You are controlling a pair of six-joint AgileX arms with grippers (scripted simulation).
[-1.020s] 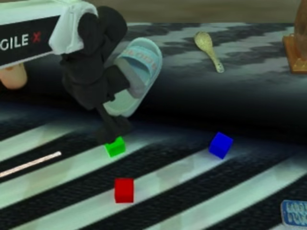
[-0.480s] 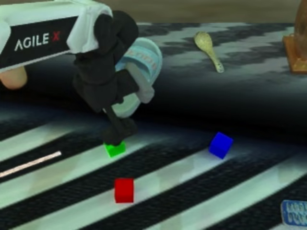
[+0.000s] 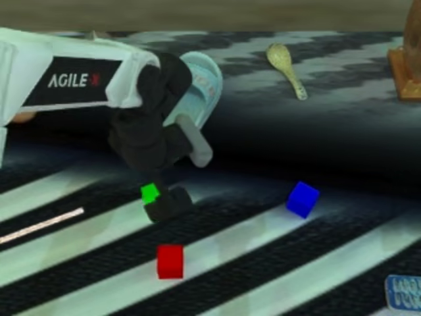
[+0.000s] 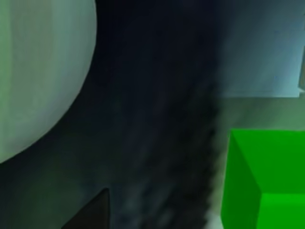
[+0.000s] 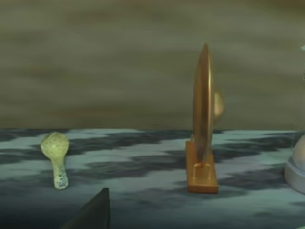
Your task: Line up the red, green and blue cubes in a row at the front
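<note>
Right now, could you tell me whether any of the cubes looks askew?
Yes: the blue cube sits turned cornerwise to the stripes, while the red cube sits square. The left gripper hides most of the green cube.

1. Cubes: three — one red cube (image 3: 170, 261), one green cube (image 3: 150, 193), one blue cube (image 3: 302, 199).
2. Slippers: one, pale blue (image 3: 202, 85).
3. Spoons: one (image 3: 286, 68).
4. Brown stands: one, at the right edge (image 3: 406, 69).
5. Thin pale sticks: one, at left (image 3: 41, 226).
6. Arms in the top view: one, the left arm (image 3: 72, 80).
</note>
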